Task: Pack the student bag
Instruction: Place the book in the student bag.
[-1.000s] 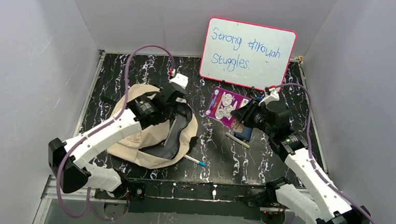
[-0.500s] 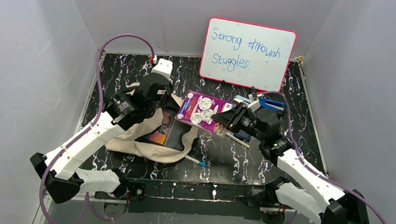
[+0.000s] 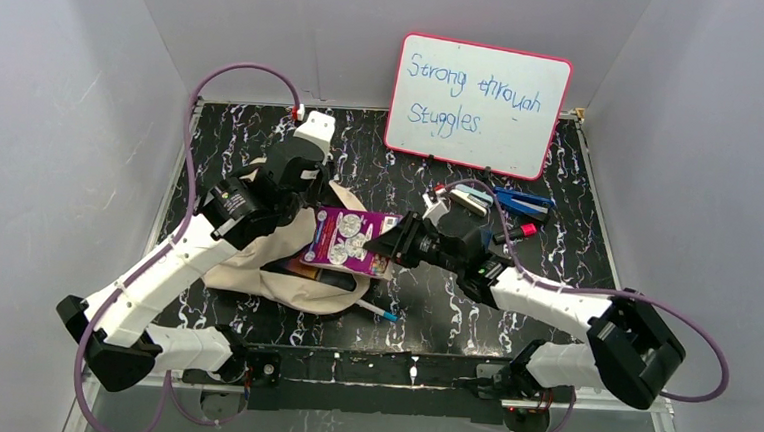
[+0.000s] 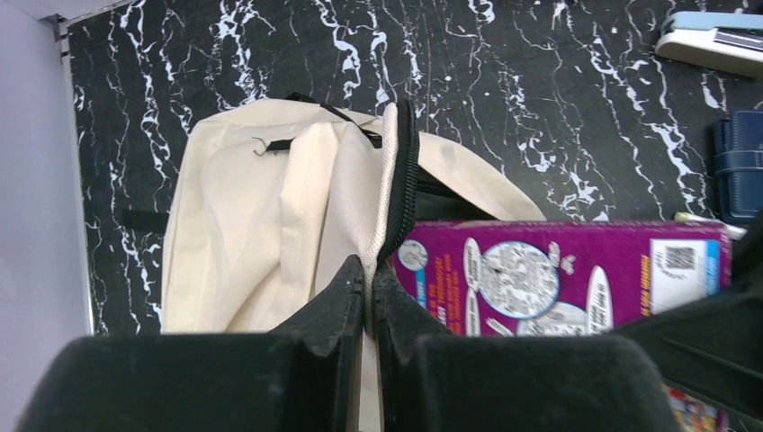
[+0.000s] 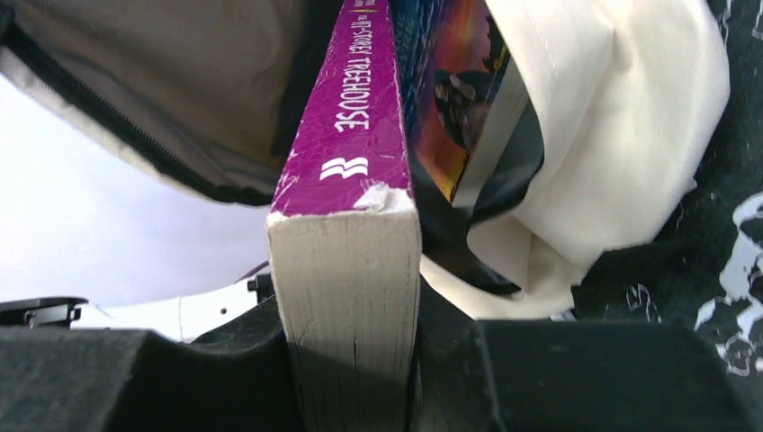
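Our left arm reaches forward over the soft cream canvas backpack (image 4: 243,207), the left gripper (image 4: 369,274) pinched tight on its zippered rim, holding the mouth up. Our right arm stretches across leftward. The right gripper (image 5: 349,315) clamps a thick purple paperback book (image 5: 346,135), whose far end reaches into the opening straight ahead of the fingers, beside an orange-covered book (image 5: 450,99).

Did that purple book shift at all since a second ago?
Yes. The purple book, gripped by the right claw, has travelled left and nearer the arms, from below the whiteboard's corner to over the student bag's opening.
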